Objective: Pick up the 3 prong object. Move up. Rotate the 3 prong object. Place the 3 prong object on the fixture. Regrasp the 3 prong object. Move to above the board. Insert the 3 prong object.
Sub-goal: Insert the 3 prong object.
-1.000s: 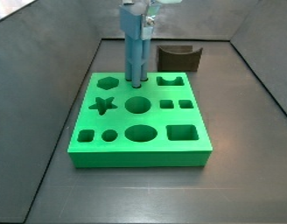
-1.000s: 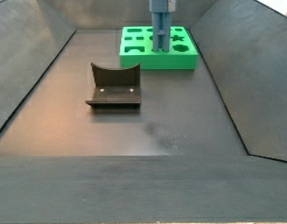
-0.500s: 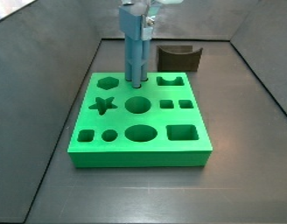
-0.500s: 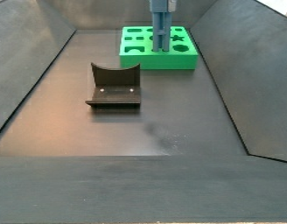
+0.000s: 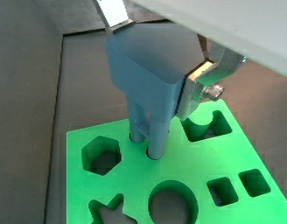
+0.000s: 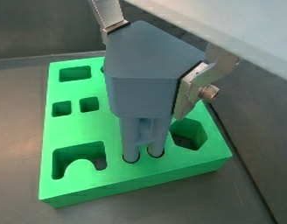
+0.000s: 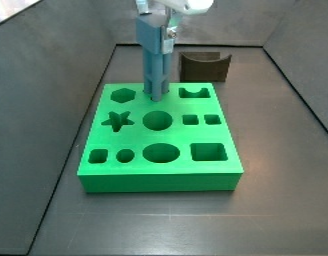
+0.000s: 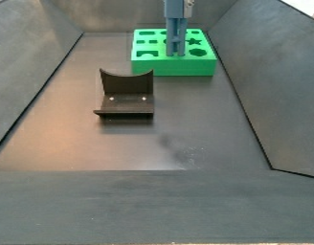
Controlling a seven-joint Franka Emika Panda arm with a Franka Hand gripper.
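My gripper [image 7: 156, 14] is shut on the top of the 3 prong object [image 7: 155, 65], a slim blue-grey piece hanging upright over the far part of the green board [image 7: 160, 172]. In both wrist views the silver fingers [image 5: 206, 73] [image 6: 198, 80] clamp the piece's wide head [image 5: 146, 70] [image 6: 146, 79]. Its prongs [image 6: 143, 144] point down and meet small holes in the board [image 6: 64, 179] between the hexagon cut-out [image 5: 99, 156] and the notched cut-out [image 5: 202, 128]. How deep they sit I cannot tell. The dark fixture [image 7: 204, 66] [image 8: 123, 94] stands bare, apart from the board [image 8: 198, 65].
Sloping grey walls [image 8: 45, 67] enclose the dark floor. The board carries star [image 7: 117, 121], round [image 7: 156, 120], oval [image 7: 160, 153] and square [image 7: 208, 152] cut-outs. The fixture sits just behind the board's far right corner in a side view.
The gripper with the 3 prong object has shifted slightly down in a side view, and more of its white body shows. Board and fixture have not moved.
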